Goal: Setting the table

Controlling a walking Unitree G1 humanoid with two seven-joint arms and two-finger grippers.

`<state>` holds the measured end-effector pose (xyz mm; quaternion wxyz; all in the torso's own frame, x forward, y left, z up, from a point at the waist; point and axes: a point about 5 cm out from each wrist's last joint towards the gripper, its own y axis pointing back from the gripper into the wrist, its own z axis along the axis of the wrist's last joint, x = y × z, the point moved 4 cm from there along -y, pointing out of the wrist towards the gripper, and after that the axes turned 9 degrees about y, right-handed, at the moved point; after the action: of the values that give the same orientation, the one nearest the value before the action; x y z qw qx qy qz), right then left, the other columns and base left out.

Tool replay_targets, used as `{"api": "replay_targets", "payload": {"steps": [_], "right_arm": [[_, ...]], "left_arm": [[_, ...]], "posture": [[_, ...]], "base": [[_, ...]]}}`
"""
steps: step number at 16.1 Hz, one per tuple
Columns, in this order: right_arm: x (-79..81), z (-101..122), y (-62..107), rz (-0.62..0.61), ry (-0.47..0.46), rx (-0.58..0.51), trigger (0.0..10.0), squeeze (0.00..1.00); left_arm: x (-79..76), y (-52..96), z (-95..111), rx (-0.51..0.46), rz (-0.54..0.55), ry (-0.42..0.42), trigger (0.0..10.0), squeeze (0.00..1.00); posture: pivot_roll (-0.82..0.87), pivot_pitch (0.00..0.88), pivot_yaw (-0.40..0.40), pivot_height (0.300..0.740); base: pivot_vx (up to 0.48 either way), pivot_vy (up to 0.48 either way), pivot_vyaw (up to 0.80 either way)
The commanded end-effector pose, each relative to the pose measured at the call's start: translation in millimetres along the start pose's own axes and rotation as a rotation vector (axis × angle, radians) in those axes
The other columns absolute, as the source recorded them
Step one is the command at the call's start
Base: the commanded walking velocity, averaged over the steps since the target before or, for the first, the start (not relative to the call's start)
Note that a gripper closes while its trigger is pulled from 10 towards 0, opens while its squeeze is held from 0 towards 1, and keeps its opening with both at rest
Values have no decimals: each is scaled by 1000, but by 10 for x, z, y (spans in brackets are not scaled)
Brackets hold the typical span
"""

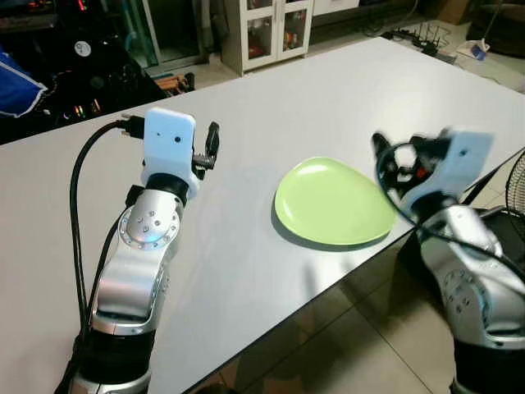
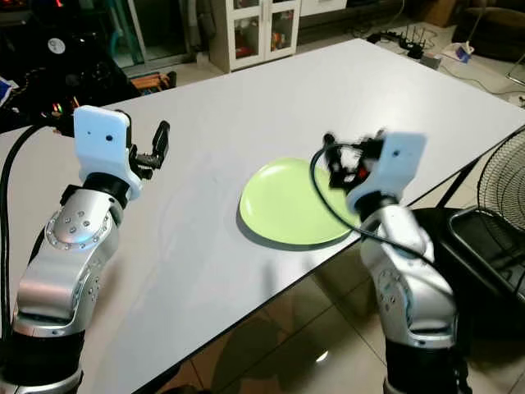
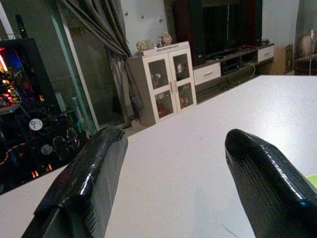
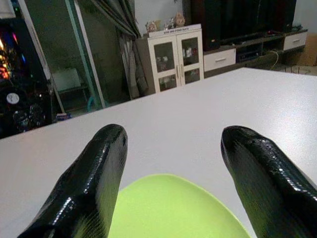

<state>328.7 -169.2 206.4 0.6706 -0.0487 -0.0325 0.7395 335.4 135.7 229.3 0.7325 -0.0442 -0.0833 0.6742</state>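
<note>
A round light-green plate (image 1: 332, 201) lies flat on the white table (image 1: 287, 98), close to its front edge. My right gripper (image 4: 173, 139) hovers just over the plate's near right rim, open, with nothing between its fingers; the plate (image 4: 168, 208) shows below them in the right wrist view. The right arm looks motion-blurred in the eye views. My left gripper (image 1: 210, 149) is raised above the bare tabletop to the left of the plate, well apart from it. It is open and empty, pointing across the table.
A white glass-door cabinet (image 1: 267, 29) stands beyond the table's far edge. Dark shelves with lit electronics (image 1: 57, 90) are at the back left. A floor fan (image 2: 502, 185) and a dark bin (image 2: 484, 238) stand on the tiled floor right of the table.
</note>
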Motion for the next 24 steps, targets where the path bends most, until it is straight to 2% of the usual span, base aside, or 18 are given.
{"api": "replay_targets", "payload": {"steps": [1,3,12,17,21,24], "right_arm": [[35,63,33,-4,13,-23,10000,0],[109,96,54,27,26,-47,10000,0],[165,-14,110,27,3,-17,10000,0],[204,23,84,41,7,-29,10000,0],[188,16,85,36,3,-24,10000,0],[249,-8,59,57,11,-19,10000,0]], "left_arm": [[30,30,-2,5,15,-25,10000,0],[57,52,-73,16,29,-49,10000,0],[30,41,-97,17,9,-68,10000,0],[0,33,-112,21,-2,-73,10000,0],[-91,20,-98,13,-20,-68,10000,0],[-21,27,-87,11,-11,-77,10000,0]], "posture": [[-33,0,15,740],[-39,0,17,740],[-47,0,31,740],[-58,0,22,740],[-55,0,23,740],[-43,0,15,740]], "base": [[0,0,0],[0,0,0],[0,0,0],[-355,0,0],[-351,0,0],[-302,0,0]]}}
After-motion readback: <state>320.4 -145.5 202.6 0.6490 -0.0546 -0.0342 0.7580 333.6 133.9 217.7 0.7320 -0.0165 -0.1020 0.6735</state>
